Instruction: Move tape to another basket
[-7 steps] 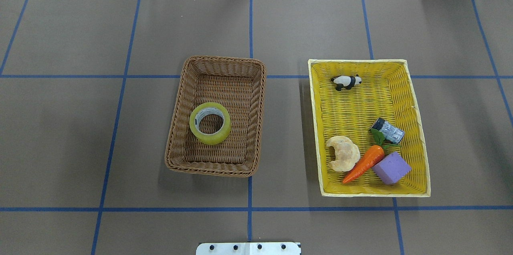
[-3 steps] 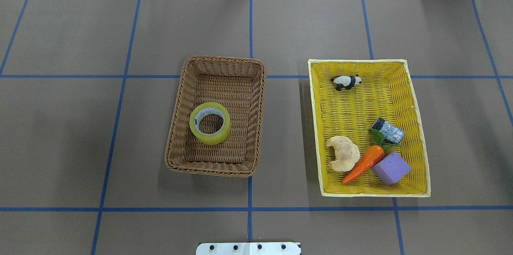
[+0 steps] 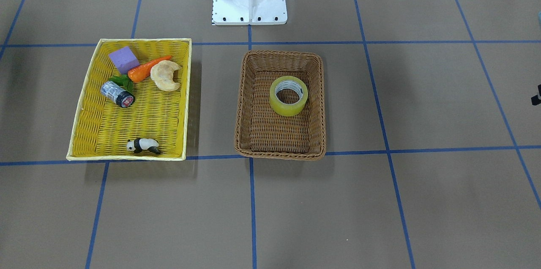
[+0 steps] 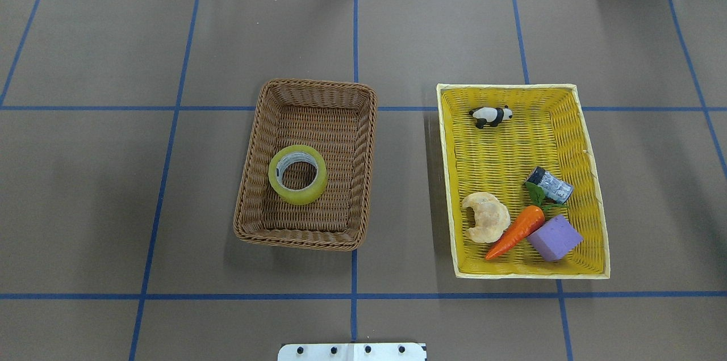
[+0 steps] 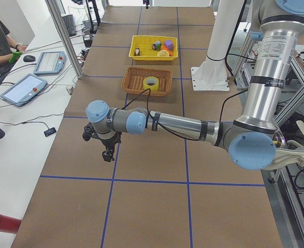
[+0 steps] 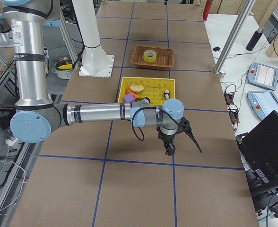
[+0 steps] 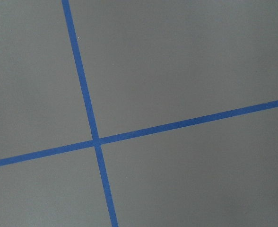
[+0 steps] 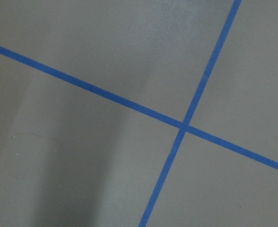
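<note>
Tape (image 4: 297,174) in basket (image 4: 250,179), well apart from both end effectors (image 5: 108,154) (image 6: 169,150)

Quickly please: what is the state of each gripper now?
Left gripper: empty; open or shut cannot be told, seen only from the side.
Right gripper: empty too; open or shut cannot be told either.

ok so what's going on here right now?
Nothing is being handled. The tape lies flat, alone, in the brown basket. The yellow tray beside it holds a panda, croissant, carrot, purple block and silver cylinder. The left gripper and right gripper hang over bare table far from both, seen only in side views, so open or shut can't be told.
</note>
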